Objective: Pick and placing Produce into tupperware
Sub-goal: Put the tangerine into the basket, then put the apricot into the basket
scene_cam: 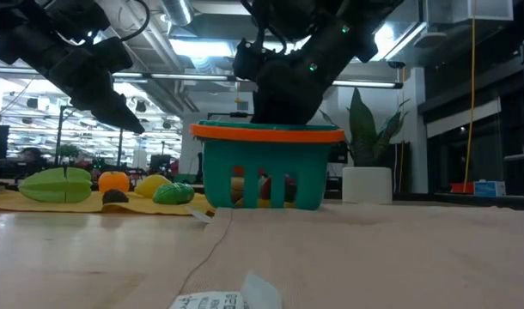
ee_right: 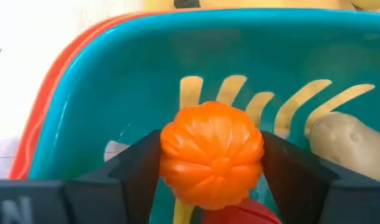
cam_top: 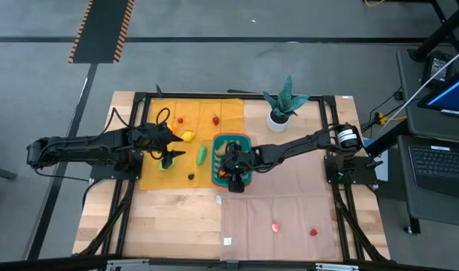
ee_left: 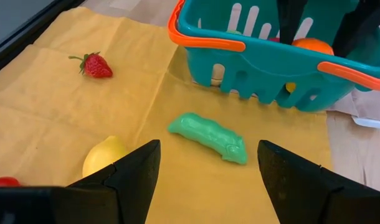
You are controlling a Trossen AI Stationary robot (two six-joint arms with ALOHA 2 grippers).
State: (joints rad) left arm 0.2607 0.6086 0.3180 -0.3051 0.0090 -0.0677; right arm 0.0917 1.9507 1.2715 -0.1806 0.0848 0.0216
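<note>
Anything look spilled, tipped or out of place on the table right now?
Two small red pieces lie on the near bare mat, far from the other produce on the yellow cloth. The teal basket stands upright; nothing looks spilled.

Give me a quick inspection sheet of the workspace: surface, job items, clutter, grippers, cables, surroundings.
Surface: wooden table, a yellow sheet under the left half's produce.
Job's things: teal basket holds a tan potato and a red piece; green pod, lemon and strawberry lie on the sheet; two red pieces near the front edge.
Clutter: potted plant; paper tag.
Grippers: right gripper inside the basket, orange pumpkin between its fingers; left gripper open above the sheet.
Cables: yellow cable right of the table.
Surroundings: laptop desk at right.
</note>
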